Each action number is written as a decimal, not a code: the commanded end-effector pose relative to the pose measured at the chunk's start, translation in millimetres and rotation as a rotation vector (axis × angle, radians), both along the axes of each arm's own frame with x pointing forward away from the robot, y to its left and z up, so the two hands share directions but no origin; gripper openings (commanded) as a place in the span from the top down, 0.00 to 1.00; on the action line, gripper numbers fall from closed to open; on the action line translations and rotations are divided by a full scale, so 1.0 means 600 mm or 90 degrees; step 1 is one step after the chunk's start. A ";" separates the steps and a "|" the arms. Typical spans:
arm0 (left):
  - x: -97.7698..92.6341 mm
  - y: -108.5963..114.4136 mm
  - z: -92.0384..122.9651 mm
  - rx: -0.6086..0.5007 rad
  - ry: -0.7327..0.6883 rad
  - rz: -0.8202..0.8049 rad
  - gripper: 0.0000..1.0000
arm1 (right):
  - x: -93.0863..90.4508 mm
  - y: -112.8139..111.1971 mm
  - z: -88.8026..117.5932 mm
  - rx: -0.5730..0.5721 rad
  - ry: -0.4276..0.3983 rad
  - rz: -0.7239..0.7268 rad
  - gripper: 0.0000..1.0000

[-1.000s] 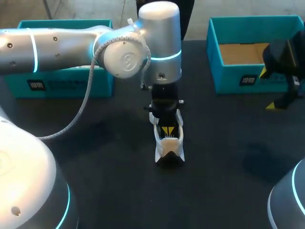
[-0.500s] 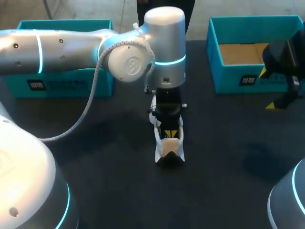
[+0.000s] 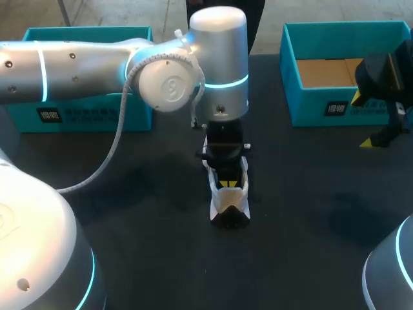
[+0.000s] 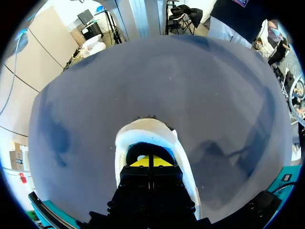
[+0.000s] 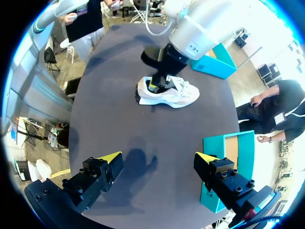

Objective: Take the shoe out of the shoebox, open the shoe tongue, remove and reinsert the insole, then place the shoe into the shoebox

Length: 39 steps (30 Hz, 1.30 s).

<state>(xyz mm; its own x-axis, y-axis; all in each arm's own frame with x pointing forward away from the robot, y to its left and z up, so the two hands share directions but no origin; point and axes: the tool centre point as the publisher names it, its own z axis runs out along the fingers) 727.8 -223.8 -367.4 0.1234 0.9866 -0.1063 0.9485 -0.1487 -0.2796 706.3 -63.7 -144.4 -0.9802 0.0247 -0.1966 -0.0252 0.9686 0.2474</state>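
A white sneaker (image 3: 230, 204) stands on the dark table near its middle, heel toward me. My left gripper (image 3: 227, 184) comes down from above into the shoe's opening, its yellow tips pressed together. In the left wrist view the shut left gripper (image 4: 150, 161) sits inside the white heel collar of the sneaker (image 4: 143, 130); whether it pinches anything inside is hidden. The right wrist view shows the sneaker (image 5: 180, 98) lying ahead, with the left gripper (image 5: 153, 87) in it. My right gripper (image 3: 361, 121) hangs open at the table's right, far from the shoe, and the right gripper (image 5: 157, 156) holds nothing.
A teal shoebox (image 3: 310, 110) with a brown cardboard floor stands at the back right, just beside my right gripper. A second teal box (image 3: 84, 116) stands at the back left, behind my left arm. The same right box (image 5: 214, 148) shows under my right gripper.
My left wrist swayed slightly right and back, and its tips moved a little toward the heel. The sneaker and the right arm stayed put.
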 end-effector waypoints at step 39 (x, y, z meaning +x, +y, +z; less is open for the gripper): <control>-0.009 0.002 -0.038 -0.023 -0.092 0.032 1.00 | 0.003 0.001 -0.001 -0.002 0.002 0.000 0.00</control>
<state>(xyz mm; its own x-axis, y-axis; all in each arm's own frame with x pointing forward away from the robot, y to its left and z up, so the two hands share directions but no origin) 730.1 -237.0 -400.2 0.1000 0.9904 -0.0958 0.9792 -0.1150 -0.1669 705.8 -64.2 -144.4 -0.9800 0.0250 -0.1976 -0.0254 0.9683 0.2484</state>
